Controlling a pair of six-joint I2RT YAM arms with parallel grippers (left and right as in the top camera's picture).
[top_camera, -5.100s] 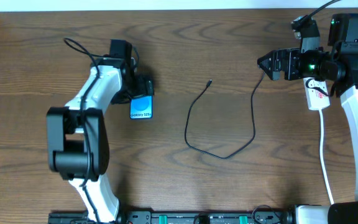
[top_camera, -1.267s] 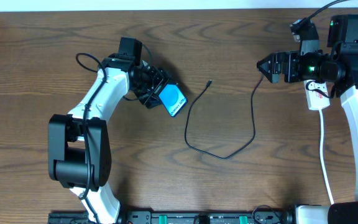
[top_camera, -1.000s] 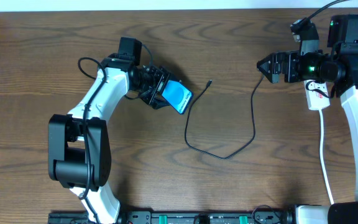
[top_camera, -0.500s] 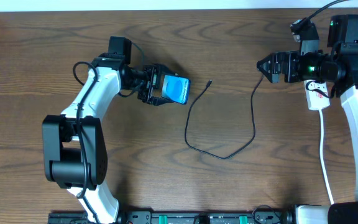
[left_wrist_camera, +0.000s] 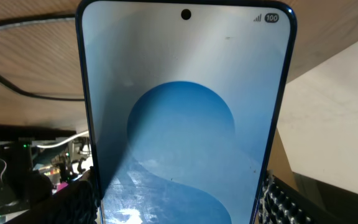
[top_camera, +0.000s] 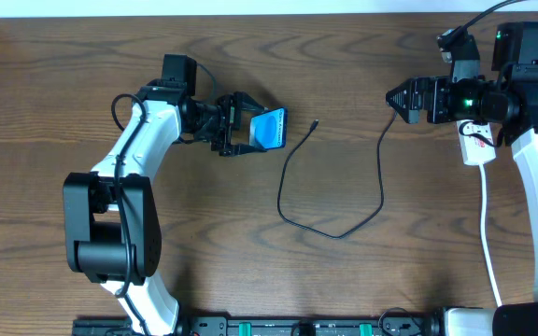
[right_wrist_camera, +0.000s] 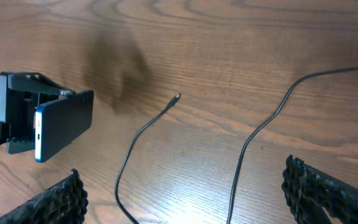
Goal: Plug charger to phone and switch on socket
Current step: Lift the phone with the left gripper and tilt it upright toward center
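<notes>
On the left, we see the left arm [top_camera: 143, 140] reach across the wooden table [top_camera: 250, 280] toward the middle. The left gripper [top_camera: 248, 126] is clamped on the phone [top_camera: 271, 128]. In the left wrist view its two fingers [left_wrist_camera: 82, 202] press on the phone's long sides near the lower end. The blue screen fills that view, with the camera hole at the top and a battery mark reading 100 in the corner. From the right wrist view we see the phone [right_wrist_camera: 64, 124] turned on edge and tilted, with the thin side showing. It does not touch the table.

Just to the right of the phone lies the small plug tip [top_camera: 315, 122] of the charger [top_camera: 382, 182], close to the phone but apart from it. From the tip the black cable runs down, loops along the table at the middle, then climbs to the right and passes under the right gripper [top_camera: 395, 98].

The right gripper hangs above the table with its fingers [right_wrist_camera: 328, 186] spread wide and nothing between them but the cable lying on the wood below.

Further right, the socket [top_camera: 477, 145] sits mostly hidden under the right arm [top_camera: 530, 168]. Only a white end with red marks shows. Its white cord [top_camera: 487, 233] runs straight down toward the near edge.
</notes>
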